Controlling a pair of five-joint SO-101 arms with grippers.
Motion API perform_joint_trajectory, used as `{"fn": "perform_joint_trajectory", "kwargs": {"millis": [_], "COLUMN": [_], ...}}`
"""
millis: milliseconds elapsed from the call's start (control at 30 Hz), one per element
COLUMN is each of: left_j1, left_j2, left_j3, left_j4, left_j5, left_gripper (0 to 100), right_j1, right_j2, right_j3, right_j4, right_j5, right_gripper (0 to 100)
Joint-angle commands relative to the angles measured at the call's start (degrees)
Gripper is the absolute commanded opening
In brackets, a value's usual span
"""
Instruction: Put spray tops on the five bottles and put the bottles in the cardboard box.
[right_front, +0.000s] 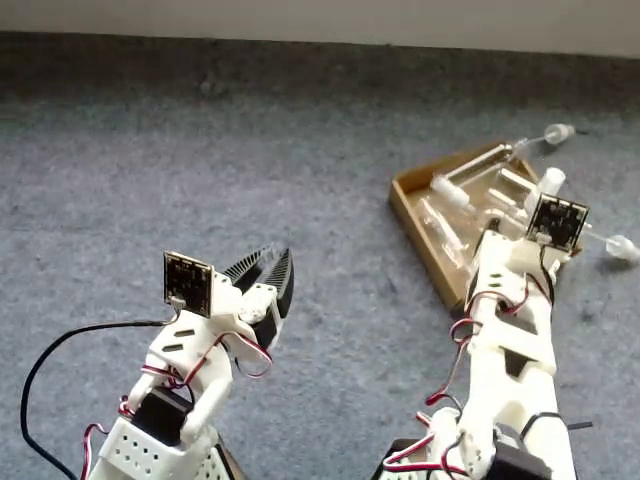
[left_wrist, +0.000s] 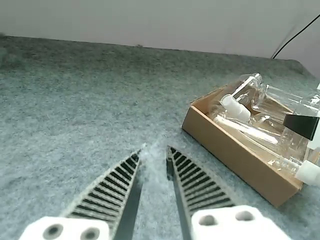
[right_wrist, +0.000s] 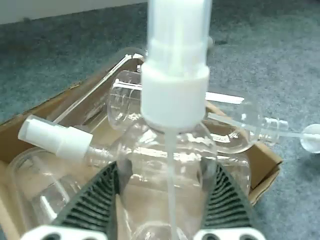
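Observation:
My right gripper (right_wrist: 161, 207) is shut on a clear bottle (right_wrist: 170, 160) with a white spray top (right_wrist: 175, 85), held upright over the cardboard box (right_wrist: 264, 167). Several clear bottles lie in the box; one of them carries a white spray top (right_wrist: 56, 137). Another bottle (right_wrist: 247, 122) sticks out over the box's rim, its tube reaching a white top (right_wrist: 312, 137) on the carpet. In the high view the right arm (right_front: 510, 330) reaches over the box (right_front: 425, 228). My left gripper (left_wrist: 156, 151) hovers well above bare carpet, slightly open and holding nothing, well to the left of the box (left_wrist: 230, 150).
Grey carpet covers the whole surface. A white spray top (right_front: 558, 132) lies just beyond the box's far corner and another (right_front: 620, 248) at its right. A black cable (right_front: 50, 360) loops beside the left arm (right_front: 190, 370). A pale wall runs along the far edge.

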Motion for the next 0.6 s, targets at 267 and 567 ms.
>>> {"fn": "perform_joint_trajectory", "kwargs": {"millis": [267,567], "left_j1": [0.0,0.0], "left_j2": [-1.1,-1.1], "left_j3": [1.2,1.2], "left_j4": [0.3,0.3], "left_j5": [0.4,0.4], "left_gripper": [3,3], "right_j1": [0.5,0.2], "right_j2": [-5.8,-1.3], "right_j3": [3.3,3.3], "right_j4": [-0.8,-0.8], "right_j5": [-0.4,-0.4], "right_gripper": [5.9,7.6]}}
